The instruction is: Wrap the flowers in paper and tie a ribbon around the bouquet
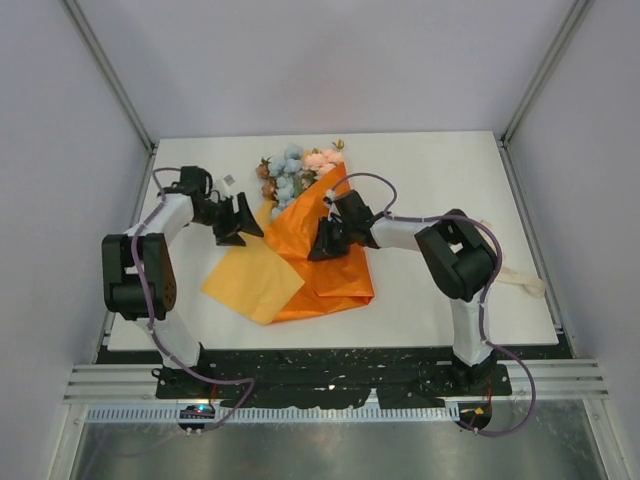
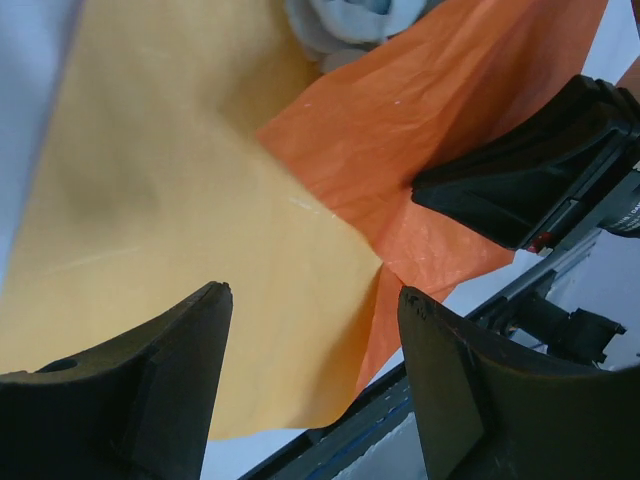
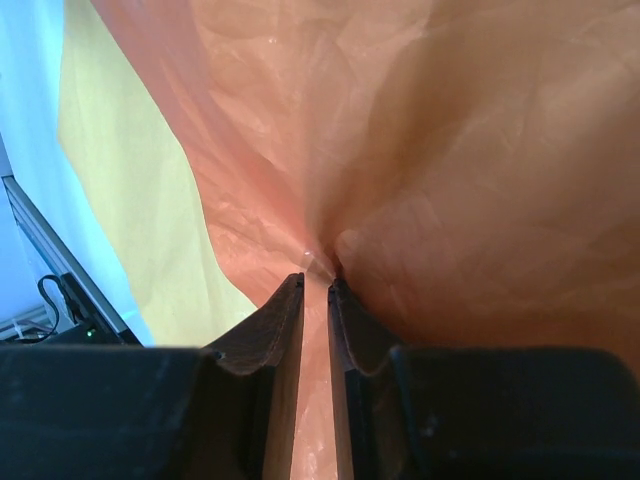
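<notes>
The flowers (image 1: 298, 170) lie at the back middle of the table, blooms pointing away, stems hidden under the orange paper (image 1: 335, 275). One fold of the paper lies over the stems, and a paler flap (image 1: 255, 278) spreads to the left. My right gripper (image 1: 322, 245) sits on the folded paper and is shut on a pinch of the paper (image 3: 330, 150). My left gripper (image 1: 243, 222) hovers open over the pale flap (image 2: 160, 180) with nothing between its fingers. A pale blue bloom (image 2: 345, 20) shows at the top of the left wrist view. The ribbon (image 1: 525, 283) lies at the right edge.
The white table (image 1: 440, 180) is walled in by white panels on three sides. A black rail (image 1: 330, 365) with both arm bases runs along the near edge. In the left wrist view the right gripper body (image 2: 530, 180) stands close to the right.
</notes>
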You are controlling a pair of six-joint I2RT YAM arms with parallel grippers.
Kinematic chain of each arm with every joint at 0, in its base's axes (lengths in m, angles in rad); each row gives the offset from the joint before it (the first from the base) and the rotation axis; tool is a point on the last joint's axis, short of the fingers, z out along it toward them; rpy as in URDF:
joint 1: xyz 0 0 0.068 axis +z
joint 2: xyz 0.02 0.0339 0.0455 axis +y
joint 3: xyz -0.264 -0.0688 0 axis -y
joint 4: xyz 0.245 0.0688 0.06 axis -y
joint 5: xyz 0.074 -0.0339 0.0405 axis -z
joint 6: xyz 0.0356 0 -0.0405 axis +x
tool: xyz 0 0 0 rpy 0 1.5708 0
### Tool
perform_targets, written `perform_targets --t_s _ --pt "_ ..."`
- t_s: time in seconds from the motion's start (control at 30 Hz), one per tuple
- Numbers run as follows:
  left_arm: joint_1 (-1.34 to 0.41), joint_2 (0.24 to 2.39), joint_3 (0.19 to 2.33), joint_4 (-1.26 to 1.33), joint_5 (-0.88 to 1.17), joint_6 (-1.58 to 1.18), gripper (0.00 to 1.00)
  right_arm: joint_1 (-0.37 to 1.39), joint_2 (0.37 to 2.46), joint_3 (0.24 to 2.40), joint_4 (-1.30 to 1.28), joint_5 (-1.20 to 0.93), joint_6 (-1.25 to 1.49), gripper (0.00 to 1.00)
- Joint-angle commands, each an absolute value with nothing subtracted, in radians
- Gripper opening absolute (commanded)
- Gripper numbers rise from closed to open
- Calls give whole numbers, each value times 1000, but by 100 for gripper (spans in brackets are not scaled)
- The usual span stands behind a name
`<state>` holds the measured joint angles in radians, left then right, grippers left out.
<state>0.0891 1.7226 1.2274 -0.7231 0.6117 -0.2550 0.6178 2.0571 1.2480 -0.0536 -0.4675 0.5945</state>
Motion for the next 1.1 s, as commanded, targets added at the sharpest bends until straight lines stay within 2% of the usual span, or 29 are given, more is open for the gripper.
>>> perform_targets --t_s 0.0,0.3,0.53,0.7,0.77,0.8,0.87,0.93,1.07 --pt "-47 1799 1252 -542 687 -362 72 617 2036 1180 -81 -379 607 22" --pt "-115 2025 1449 -423 701 -449 77 637 1973 1072 26 -394 670 23" --pt "-173 2190 1617 -367 762 -520 80 644 2023 1124 54 -419 713 25" --pt "-193 2299 1776 -289 842 -584 62 641 2072 1183 54 -431 732 25" --pt "-205 2356 1853 -262 848 -592 52 637 2091 1213 55 -443 736 25" --pt "-213 2377 1903 -262 845 -594 52 632 2095 1232 55 -446 735 26" --pt "-221 2395 1960 -271 838 -586 66 621 2112 1259 45 -454 723 26" --pt "-210 2358 1951 -287 821 -566 75 603 2131 1281 31 -459 704 26" --pt "-128 2243 1807 -242 821 -571 80 571 2171 1321 -36 -501 634 25"
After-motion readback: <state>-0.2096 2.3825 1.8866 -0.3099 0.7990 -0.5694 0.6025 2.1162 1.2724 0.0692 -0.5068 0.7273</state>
